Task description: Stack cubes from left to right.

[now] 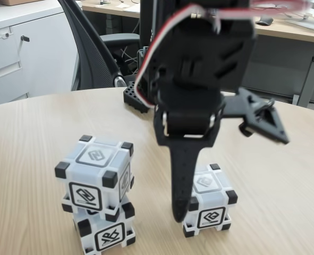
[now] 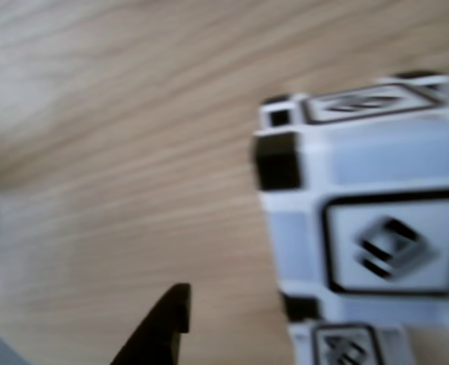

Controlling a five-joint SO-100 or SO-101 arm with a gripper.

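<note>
1. In the fixed view we see two cubes stacked at left (image 1: 95, 202), a third cube (image 1: 209, 207) alone at right, and the gripper (image 1: 220, 170) spread wide beside it, holding nothing.
2. In the other view we see a blurred cube (image 2: 368, 220) on the wooden table (image 2: 118, 137), with a dark fingertip (image 2: 159, 331) apart from it.

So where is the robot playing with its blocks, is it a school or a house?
Probably an office, not a house. Behind the round wooden table there is a black office chair, a white cabinet and a long desk with a computer mouse.
</note>
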